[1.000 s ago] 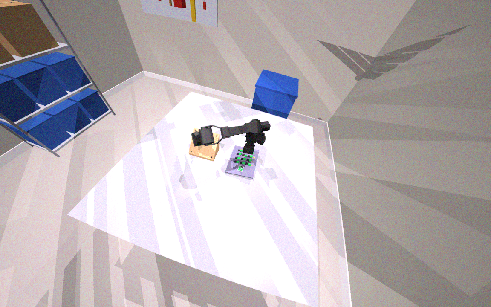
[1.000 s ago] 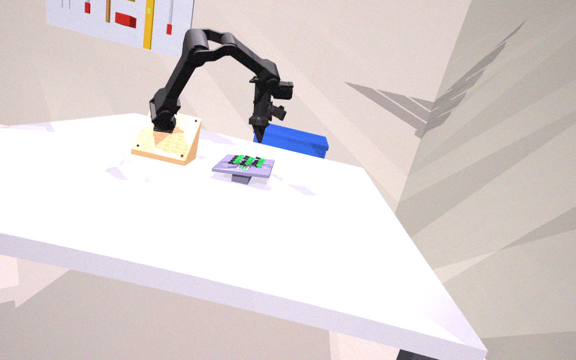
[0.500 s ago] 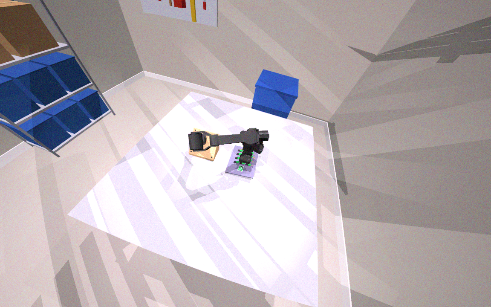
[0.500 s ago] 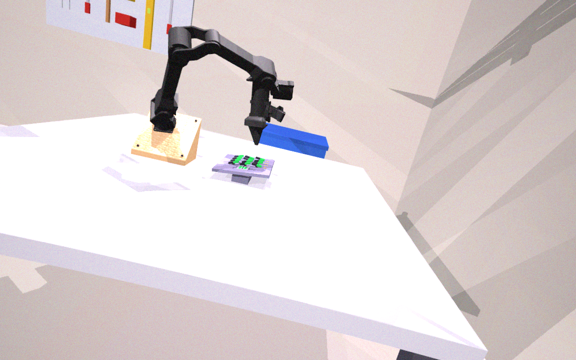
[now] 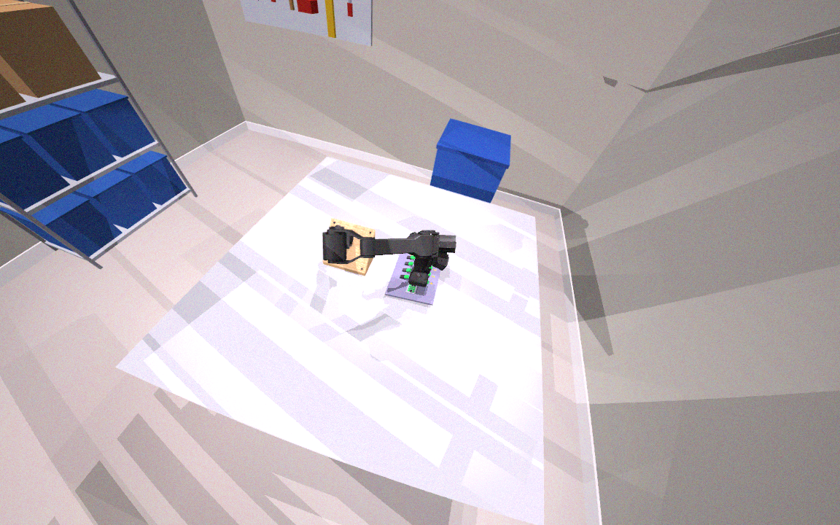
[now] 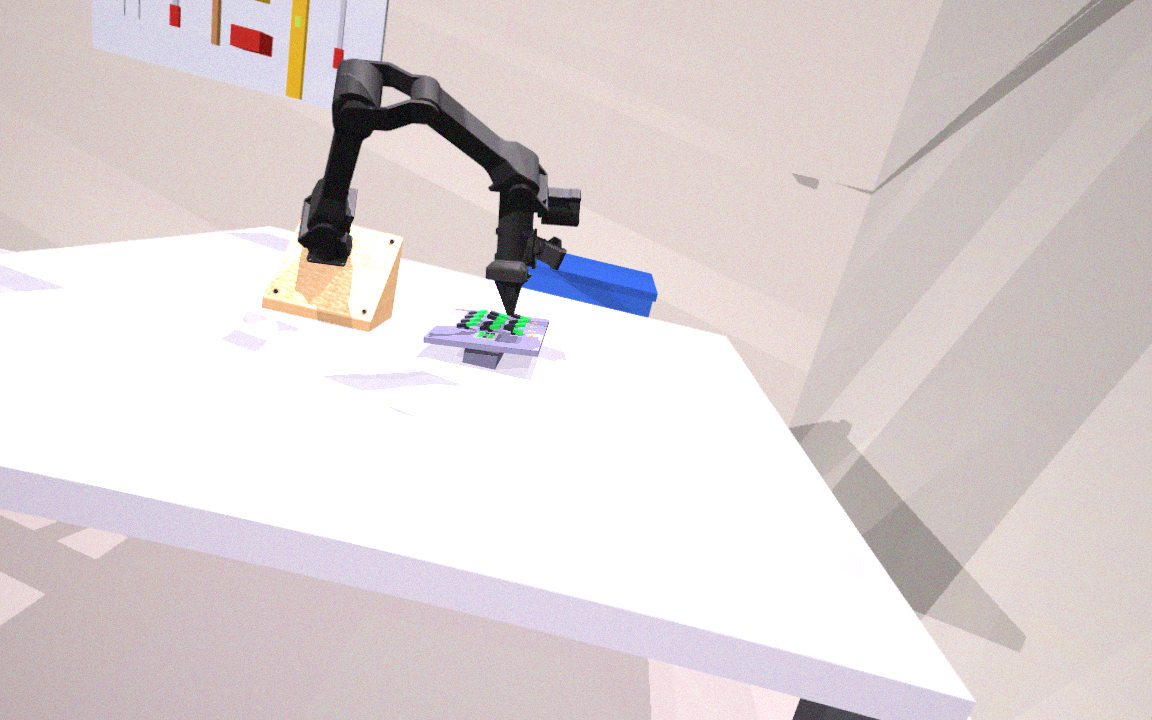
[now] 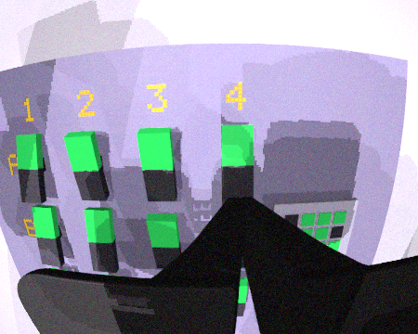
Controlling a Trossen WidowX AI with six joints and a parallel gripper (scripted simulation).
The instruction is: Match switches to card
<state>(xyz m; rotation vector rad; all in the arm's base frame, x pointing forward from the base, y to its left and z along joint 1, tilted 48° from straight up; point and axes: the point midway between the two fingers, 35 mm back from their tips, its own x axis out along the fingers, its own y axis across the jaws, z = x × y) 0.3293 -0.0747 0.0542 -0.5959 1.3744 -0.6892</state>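
The column-4 switch (image 7: 237,161) of the far row lies directly under the end effector (image 7: 241,207), whose fingers are pressed together into one blunt point, apparently to push its dark near half down. The card (image 7: 315,223) sits just beside, on the panel (image 6: 446,337) atop the table (image 6: 562,465).

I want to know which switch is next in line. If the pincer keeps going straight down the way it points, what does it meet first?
Most likely the dark grey near half of the column 4 switch in the far row; the shut pincer tip sits right at it, though contact is unclear.
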